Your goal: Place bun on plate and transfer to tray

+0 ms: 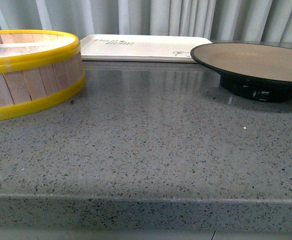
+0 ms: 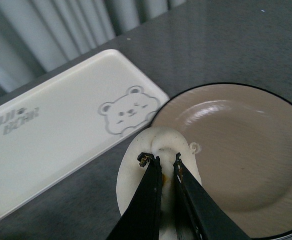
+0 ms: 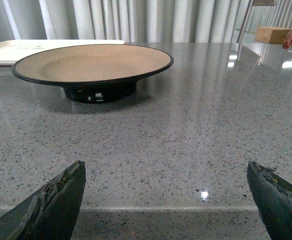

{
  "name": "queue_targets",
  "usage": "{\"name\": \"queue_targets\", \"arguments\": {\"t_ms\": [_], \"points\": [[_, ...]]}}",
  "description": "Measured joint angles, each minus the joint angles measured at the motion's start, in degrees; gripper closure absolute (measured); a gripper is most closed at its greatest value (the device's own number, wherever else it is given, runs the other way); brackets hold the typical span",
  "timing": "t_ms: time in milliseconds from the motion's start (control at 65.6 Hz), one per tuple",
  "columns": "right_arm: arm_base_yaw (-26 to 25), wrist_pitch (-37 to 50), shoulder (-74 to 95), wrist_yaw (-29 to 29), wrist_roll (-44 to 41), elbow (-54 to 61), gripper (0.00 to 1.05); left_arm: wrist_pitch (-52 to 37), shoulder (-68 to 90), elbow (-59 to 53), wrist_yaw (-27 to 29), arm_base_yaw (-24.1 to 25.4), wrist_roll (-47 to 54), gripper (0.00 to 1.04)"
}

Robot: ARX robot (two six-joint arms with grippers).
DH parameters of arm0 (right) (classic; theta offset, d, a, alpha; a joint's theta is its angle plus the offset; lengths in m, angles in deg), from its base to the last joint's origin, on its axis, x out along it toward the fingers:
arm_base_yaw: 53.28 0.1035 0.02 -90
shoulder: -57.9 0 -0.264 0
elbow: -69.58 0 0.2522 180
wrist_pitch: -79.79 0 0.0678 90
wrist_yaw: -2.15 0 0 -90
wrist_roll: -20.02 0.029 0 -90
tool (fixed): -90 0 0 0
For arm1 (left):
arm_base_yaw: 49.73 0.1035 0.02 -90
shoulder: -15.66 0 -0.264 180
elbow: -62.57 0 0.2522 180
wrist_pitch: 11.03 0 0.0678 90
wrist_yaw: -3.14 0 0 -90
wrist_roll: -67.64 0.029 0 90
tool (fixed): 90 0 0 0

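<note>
While pinching bun (image 2: pixel 158 140) in near-closed left gripper (image 2: pixel 162 159), hovers over plate (image 2: pixel 246 150) rim below jaws. With right gripper (image 3: pixel 165 170) spread wide, empty, leaves release and tray (image 2: pixel 60 135) transfer undone.

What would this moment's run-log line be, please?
left end effector shut on bun | bun over plate edge | right end effector open

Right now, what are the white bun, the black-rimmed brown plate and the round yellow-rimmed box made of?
The small white round bun looks like soft matte dough; it bulges round the left gripper pinching it. The wide black-rimmed tan plate seems glazed ceramic or melamine, since its inside reflects light. The round yellow-rimmed steamer shows pale wooden slats; its bands look like plastic.
</note>
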Motion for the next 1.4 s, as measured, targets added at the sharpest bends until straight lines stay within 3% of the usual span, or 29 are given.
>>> {"name": "queue_targets", "arguments": {"t_ms": [381,656,869,1007,1403], "points": [[0.00,0.00,0.00,0.00,0.00,0.00,0.08,7.04,19.91,19.50,-1.51,-6.84,0.79,1.00],[0.00,0.00,0.00,0.00,0.00,0.00,0.08,12.28,28.89,30.91,0.50,-6.19,0.96,1.00],[0.00,0.00,0.00,0.00,0.00,0.00,0.08,12.28,29.14,29.99,0.22,-5.70,1.55,1.00],[0.00,0.00,0.00,0.00,0.00,0.00,0.08,13.42,28.28,26.58,-2.08,-5.73,1.57,0.79],[0.00,0.00,0.00,0.00,0.00,0.00,0.08,14.21,27.98,26.40,-1.88,-5.73,1.62,0.20]]}}
